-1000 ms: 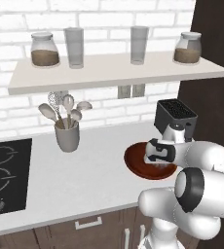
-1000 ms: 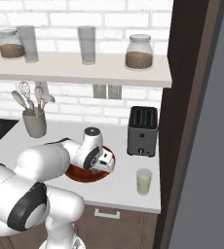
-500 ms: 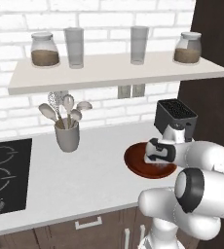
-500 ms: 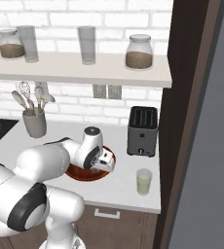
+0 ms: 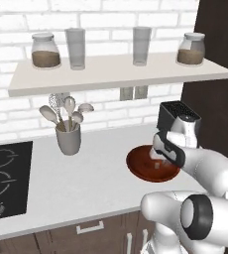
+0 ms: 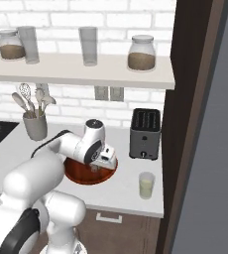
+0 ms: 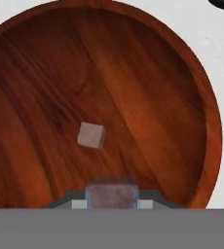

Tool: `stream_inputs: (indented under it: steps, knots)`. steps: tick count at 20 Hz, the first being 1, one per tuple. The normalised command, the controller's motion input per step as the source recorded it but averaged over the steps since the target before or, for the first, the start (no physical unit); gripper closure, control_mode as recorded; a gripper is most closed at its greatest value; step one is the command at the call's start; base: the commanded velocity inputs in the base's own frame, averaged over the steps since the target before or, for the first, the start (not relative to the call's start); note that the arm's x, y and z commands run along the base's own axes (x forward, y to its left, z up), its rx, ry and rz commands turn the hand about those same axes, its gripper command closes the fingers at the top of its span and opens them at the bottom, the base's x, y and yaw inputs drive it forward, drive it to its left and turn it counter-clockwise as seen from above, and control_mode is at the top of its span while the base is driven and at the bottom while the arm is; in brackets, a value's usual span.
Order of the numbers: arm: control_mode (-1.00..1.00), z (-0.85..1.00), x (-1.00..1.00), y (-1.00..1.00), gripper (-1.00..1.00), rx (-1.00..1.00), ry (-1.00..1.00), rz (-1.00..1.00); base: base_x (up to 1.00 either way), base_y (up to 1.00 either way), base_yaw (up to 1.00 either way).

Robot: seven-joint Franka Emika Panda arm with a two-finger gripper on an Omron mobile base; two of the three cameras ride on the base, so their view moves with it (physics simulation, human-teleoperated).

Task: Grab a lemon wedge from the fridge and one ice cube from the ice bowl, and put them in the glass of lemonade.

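End effector (image 7: 112,195) sits low over the ice bowl (image 7: 201,97), jaws narrow and pinched on an ice cube (image 7: 112,193): a pale grey translucent block sits squarely between the two dark tips in the hand view. A second ice cube (image 7: 90,135), small, matte grey-white and slightly rotated, lies loose near the bowl's middle, well apart from the held one

Bowl is wide, shallow, round, reddish-brown with streaky wood grain and a darker inner wall. It rests on the pale speckled surface (image 5: 86,183), just in front of the toaster (image 6: 145,133), a boxy black and grey unit with two top slots

Glass of lemonade (image 6: 145,185): short clear tumbler, pale yellowish-white liquid, standing on the surface right of the bowl and in front of the toaster, near the surface edge, apart from both

Grey utensil cup (image 5: 68,139) with pale spoons and a whisk stands left of the bowl. Black cooktop (image 5: 4,181) at far left. White shelf (image 5: 116,72) above carries two lidded jars with brown contents and two tall clear grey glasses. Backsplash is white brick

Versus a second ago: base cameras unchanged, bowl, glass and toaster in the same spots. Arm pose over the bowl has changed, wrist still angled down into it; slight visible lift
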Motion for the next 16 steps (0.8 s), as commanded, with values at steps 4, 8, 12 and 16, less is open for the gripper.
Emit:
stream_inputs:
  steps: [4,8,12,16]
  knots:
    - [-1.00,0.48,-0.11,-0.13,1.00,0.05,0.00,0.00,0.00,0.00,0.00]
    - [-1.00,0.36,-0.05,-0.11,1.00,0.03,0.00,0.00,0.00,0.00,0.00]
    - [-1.00,0.29,-0.01,-0.10,1.00,0.02,0.00,0.00,0.00,0.00,0.00]
    - [-1.00,0.13,-0.09,-0.16,1.00,0.08,0.00,0.00,0.00,0.00,0.00]
